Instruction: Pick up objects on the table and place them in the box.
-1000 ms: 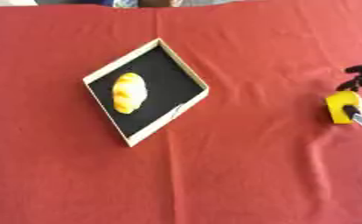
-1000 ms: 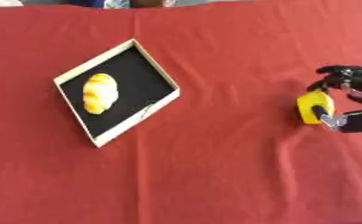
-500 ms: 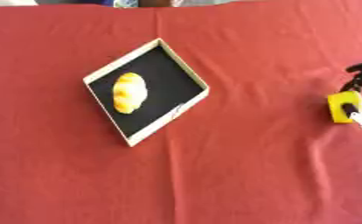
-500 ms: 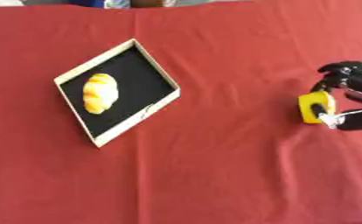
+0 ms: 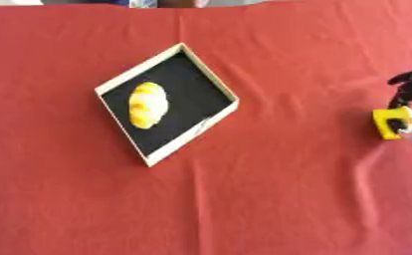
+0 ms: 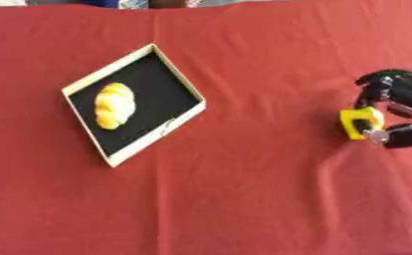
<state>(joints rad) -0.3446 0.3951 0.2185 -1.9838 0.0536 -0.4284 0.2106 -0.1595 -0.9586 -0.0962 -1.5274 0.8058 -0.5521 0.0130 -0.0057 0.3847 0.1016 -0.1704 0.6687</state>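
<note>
So the yellow block (image 6: 360,122) is a small chunky thing with a black thumb tip in front of it, sitting at the far right of the red cloth-covered surface (image 6: 244,189). The right hand (image 6: 399,102) has its black fingers curled round it, thumb below. Well off to the left there's the box (image 6: 181,122), a shallow tray with pale rim and black inside, turned diamond-wise, with a yellow bread-looking roll (image 6: 114,105) lying in it.

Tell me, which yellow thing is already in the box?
The long, striped yellow-orange one, lying on the box's black floor. The other, a small blocky yellow object, is far to the right, held in the right hand.
</note>
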